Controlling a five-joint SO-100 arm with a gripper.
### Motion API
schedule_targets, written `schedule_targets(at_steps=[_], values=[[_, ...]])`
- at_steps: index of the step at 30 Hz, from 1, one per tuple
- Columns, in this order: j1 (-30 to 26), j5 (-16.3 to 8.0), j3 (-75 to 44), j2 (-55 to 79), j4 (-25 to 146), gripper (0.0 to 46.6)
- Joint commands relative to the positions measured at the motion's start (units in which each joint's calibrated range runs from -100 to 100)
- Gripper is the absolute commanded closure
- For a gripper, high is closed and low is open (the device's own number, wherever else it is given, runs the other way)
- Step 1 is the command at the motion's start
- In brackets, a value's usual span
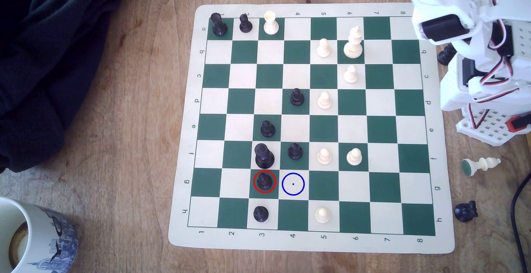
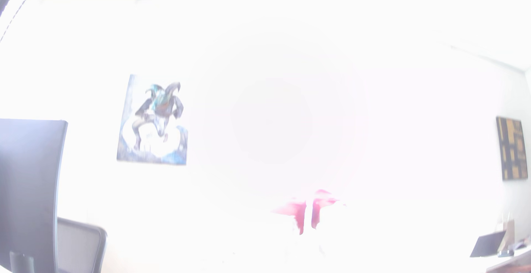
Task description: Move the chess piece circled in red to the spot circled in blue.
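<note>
The end effector's (image 2: 309, 218) opening could not be told, washed out in glare in the wrist view. The black pawn (image 1: 264, 181) stood upright on a green square of the chessboard (image 1: 316, 244), near its row-h edge, just beside the blue-circled cream square (image 1: 293, 184).

Only readable stuff here is the coordinates printed on the cream border of the chess mat (image 1: 310, 244). Numbers 1 to 8 run along the near edge in the exterior view, and again along the far edge, where 4 through 8 are clear but the first few sit behind pieces. Letters a to h go down both side borders, turned sideways, so "g" kinda looks like a 6 or 9. The mug (image 1: 43, 241) has a blue cityscape print; I can't make out any words on it, probably too blurry.
</note>
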Motion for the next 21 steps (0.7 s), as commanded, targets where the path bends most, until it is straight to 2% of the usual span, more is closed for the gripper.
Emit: schedule_targets(at_steps=[1, 4, 6, 7, 9, 10, 11, 16, 18, 20, 21], values=[[1.70, -0.24, -9.56, 0.14, 17.66, 46.4], [1.94, -0.29, -13.27, 0.14, 27.90, 46.4], [0.37, -0.39, -14.18, 0.39, 28.96, 45.3], [-0.64, -2.00, -14.63, 1.16, 29.12, 45.3], [-1.74, -3.37, -15.63, 2.01, 30.52, 45.5], [-2.13, -4.59, -16.63, 2.86, 31.99, 43.9], [-3.22, -4.64, -17.81, 4.04, 33.63, 43.2], [-8.54, -4.49, -30.59, 15.42, 44.93, 44.7], [-11.75, -4.30, -39.20, 22.38, 53.37, 44.7], [-13.63, -4.74, -44.37, 27.56, 58.61, 45.1], [-15.11, -6.11, -48.54, 32.82, 61.80, 45.2]])
